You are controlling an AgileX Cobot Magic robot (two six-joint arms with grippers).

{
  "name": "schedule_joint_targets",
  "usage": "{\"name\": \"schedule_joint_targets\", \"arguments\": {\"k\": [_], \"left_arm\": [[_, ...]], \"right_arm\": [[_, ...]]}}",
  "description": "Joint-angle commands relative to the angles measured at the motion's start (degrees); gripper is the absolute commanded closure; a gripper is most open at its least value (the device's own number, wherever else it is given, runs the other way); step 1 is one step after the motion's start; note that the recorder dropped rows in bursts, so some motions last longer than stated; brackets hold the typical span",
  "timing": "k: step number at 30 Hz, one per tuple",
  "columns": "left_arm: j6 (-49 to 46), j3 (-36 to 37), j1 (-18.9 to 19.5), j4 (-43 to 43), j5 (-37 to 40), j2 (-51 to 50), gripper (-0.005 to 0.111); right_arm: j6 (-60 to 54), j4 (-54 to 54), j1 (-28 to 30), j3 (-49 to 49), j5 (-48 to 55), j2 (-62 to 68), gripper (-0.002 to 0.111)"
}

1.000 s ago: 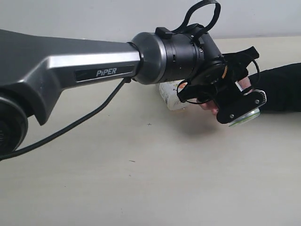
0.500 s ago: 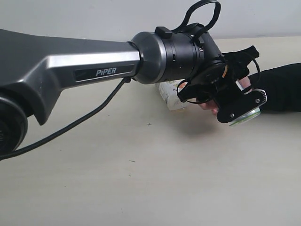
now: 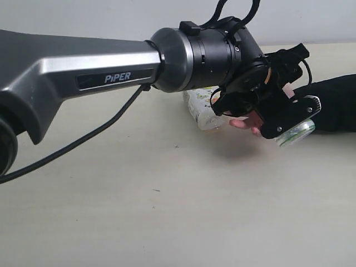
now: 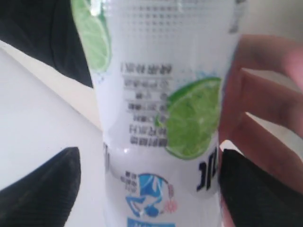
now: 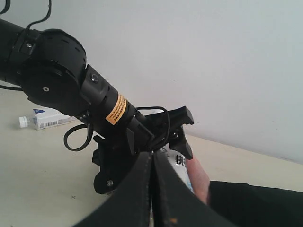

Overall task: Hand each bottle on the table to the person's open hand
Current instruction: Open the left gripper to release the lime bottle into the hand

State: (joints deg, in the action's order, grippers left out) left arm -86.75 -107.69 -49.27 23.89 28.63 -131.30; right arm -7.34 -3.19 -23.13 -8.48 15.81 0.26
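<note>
Bottles: three sightings. A lime bottle (image 4: 161, 94) stands between the left jaws, a lying bottle (image 3: 201, 111) is on the table behind the arm, and a capped bottle (image 5: 47, 118) lies well off in the right wrist view. Whether the last two are one, I cannot tell.
Hands: one hand (image 4: 265, 109) in a black sleeve (image 3: 334, 103), fingers against the lime bottle.
Left gripper (image 4: 149, 170): spread. One pad stands off the lime bottle, the other is just beside it.
Right gripper (image 5: 152, 189): pressed together, nothing between.
Room: the table (image 3: 167, 211) is bare across its near half. Its far edge meets the wall (image 5: 213, 56).
</note>
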Motion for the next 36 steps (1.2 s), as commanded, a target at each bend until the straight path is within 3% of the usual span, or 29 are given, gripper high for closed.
{"name": "schedule_joint_targets", "arguments": {"k": [1,13,22,25,28,36], "left_arm": [[0.66,-0.21,-0.71,0.31,0.46,1.99,0.03],[2.06,-0.21,-0.8,0.91,7.51,6.05,0.03],[20.39,-0.21,-0.8,0.72,9.2,10.83,0.03],[30.91,-0.21,-0.8,0.96,10.86,12.85,0.03],[40.0,-0.21,-0.8,0.96,14.38,14.53,0.03],[51.66,-0.21,-0.8,0.96,28.95,16.11,0.031]], "right_arm": [[-0.09,-0.25,-0.17,0.21,-0.46,-0.26,0.108],[-0.09,-0.25,-0.17,0.21,-0.46,-0.26,0.108],[-0.09,-0.25,-0.17,0.21,-0.46,-0.26,0.108],[-0.09,-0.25,-0.17,0.21,-0.46,-0.26,0.108],[-0.09,-0.25,-0.17,0.21,-0.46,-0.26,0.108],[-0.09,-0.25,-0.17,0.21,-0.46,-0.26,0.108]]}}
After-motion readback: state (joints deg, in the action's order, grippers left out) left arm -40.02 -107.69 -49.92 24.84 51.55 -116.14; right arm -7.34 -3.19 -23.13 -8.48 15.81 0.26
